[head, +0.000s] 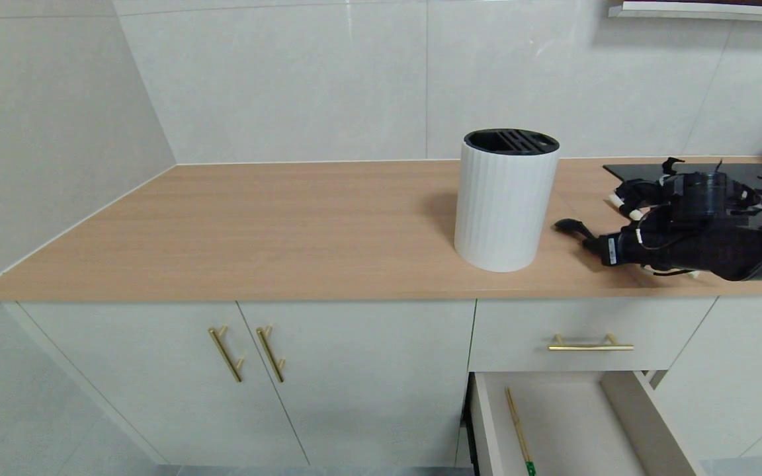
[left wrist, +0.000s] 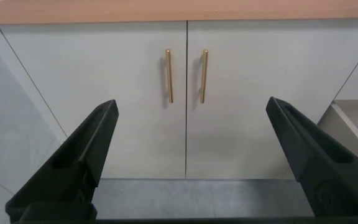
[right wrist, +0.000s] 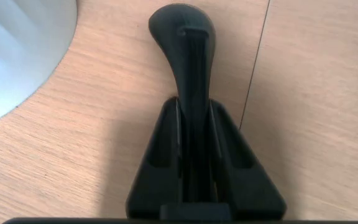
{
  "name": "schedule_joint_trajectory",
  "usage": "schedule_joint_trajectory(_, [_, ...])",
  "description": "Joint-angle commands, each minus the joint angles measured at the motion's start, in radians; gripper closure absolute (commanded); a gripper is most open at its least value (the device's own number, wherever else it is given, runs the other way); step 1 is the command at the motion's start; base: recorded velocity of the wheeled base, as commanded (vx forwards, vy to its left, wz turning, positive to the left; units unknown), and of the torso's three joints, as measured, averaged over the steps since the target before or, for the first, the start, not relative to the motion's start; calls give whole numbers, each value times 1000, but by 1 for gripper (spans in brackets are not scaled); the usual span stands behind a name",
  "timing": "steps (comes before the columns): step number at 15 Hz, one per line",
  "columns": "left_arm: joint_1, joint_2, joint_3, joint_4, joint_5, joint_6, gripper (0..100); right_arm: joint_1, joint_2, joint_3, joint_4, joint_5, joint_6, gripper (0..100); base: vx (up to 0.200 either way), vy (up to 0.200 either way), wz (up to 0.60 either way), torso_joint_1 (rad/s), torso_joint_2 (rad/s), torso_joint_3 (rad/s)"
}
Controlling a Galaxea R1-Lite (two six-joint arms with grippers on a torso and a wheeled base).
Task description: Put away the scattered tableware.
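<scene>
Right pincer (right wrist: 183, 28) closed, low over the worktop (head: 288, 231), white utensil holder (head: 505, 198) just beside its tip. Left pincer (left wrist: 191, 109) open, facing cabinet doors (left wrist: 135, 137).

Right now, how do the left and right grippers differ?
1. State: the left gripper is open and empty; the right gripper is shut on a black rounded handle.
2. Place: the left gripper faces white cabinet doors with brass bar handles; the right gripper is over the wooden countertop, beside the white ribbed cylindrical holder.
Shared: both are black, two-fingered.
</scene>
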Motion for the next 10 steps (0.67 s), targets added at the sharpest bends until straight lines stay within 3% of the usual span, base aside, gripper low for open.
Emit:
schedule_joint_trajectory(1, [0, 0, 0, 1, 0, 0, 0, 0, -9, 1, 5, -1, 1, 100, 0, 0, 0, 0, 0, 0])
schedule_joint_trajectory(4, [0, 0, 0, 0, 0, 0, 0, 0, -53, 9, 24, -16, 59, 100, 0, 0, 0, 0, 0, 0])
schedule_joint_trajectory(8, [0, 0, 0, 0, 0, 0, 0, 0, -302, 58, 283, -62, 247, 100, 0, 0, 0, 0, 0, 0])
schedule_joint_trajectory(10, [0, 0, 0, 1, 0, 0, 0, 0, -415, 147, 338, -103, 257, 100, 0, 0, 0, 0, 0, 0])
